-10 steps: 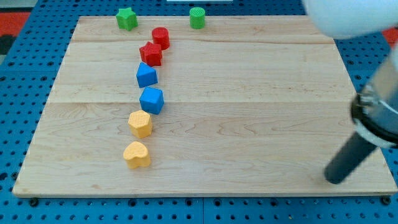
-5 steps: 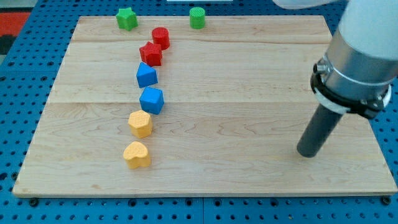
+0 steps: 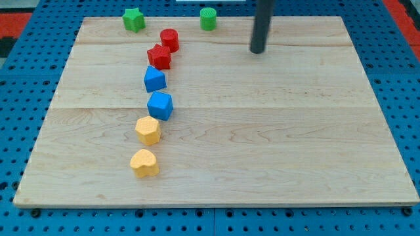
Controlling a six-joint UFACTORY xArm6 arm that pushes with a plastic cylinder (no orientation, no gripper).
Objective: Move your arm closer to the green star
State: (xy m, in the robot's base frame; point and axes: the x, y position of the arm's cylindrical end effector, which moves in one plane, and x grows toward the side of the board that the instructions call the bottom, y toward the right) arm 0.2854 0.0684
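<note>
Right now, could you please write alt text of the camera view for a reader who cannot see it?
My tip rests near the wooden board's top edge, to the right of the green cylinder and far right of the green star. Red, blue and yellow blocks run in a column down the view's left.

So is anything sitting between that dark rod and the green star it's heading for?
Yes: the green cylinder sits roughly between my tip and the green star, near the board's top edge. A path slightly below it looks open.
</note>
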